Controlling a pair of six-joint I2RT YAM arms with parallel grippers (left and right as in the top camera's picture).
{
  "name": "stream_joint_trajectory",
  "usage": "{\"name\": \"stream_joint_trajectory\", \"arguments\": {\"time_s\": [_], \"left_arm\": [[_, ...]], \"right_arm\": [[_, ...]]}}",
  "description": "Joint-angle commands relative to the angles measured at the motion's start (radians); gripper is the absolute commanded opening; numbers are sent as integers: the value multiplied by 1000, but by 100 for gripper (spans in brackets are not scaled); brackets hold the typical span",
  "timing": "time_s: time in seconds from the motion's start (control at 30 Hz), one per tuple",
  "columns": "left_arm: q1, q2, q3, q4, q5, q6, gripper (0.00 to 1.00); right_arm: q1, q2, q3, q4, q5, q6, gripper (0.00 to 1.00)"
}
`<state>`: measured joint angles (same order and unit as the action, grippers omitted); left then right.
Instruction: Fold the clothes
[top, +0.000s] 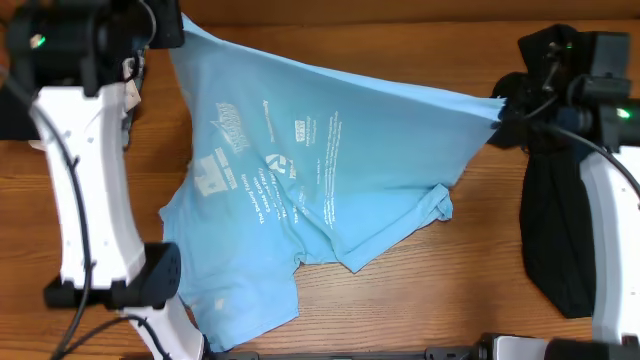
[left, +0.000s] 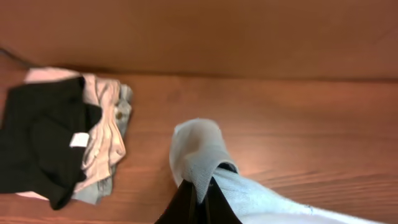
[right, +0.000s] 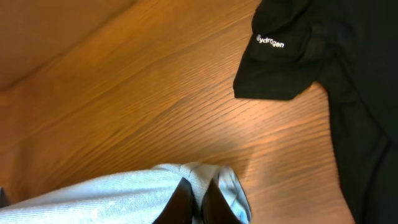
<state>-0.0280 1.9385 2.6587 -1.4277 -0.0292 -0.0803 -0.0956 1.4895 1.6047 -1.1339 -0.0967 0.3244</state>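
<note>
A light blue T-shirt (top: 300, 170) with white lettering hangs stretched between my two grippers above the wooden table, its lower part draping down onto the table. My left gripper (top: 172, 35) is shut on one corner at the far left; the pinched cloth shows in the left wrist view (left: 199, 155) between the fingers (left: 202, 196). My right gripper (top: 500, 108) is shut on the other corner at the far right, seen in the right wrist view (right: 198, 196) with cloth (right: 112, 196). A black shirt (top: 560, 230) with a small white logo (right: 271, 42) lies at the right.
A pile of black, white and grey garments (left: 62, 143) lies on the table at the far left, below my left gripper. The wooden table (top: 420, 290) shows bare wood in front of the T-shirt. The arm bases stand at the front left and right.
</note>
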Motion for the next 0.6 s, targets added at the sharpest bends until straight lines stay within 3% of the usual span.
{"name": "stream_joint_trajectory", "arguments": {"time_s": [0.0, 0.3, 0.57], "left_arm": [[6, -30, 17, -13, -5, -11, 4], [8, -97, 17, -63, -140, -2, 4], [8, -335, 17, -58, -251, -6, 4]], "right_arm": [[2, -21, 13, -44, 16, -12, 4], [2, -189, 48, -106, -56, -41, 4], [2, -393, 311, -252, 23, -41, 4]]}}
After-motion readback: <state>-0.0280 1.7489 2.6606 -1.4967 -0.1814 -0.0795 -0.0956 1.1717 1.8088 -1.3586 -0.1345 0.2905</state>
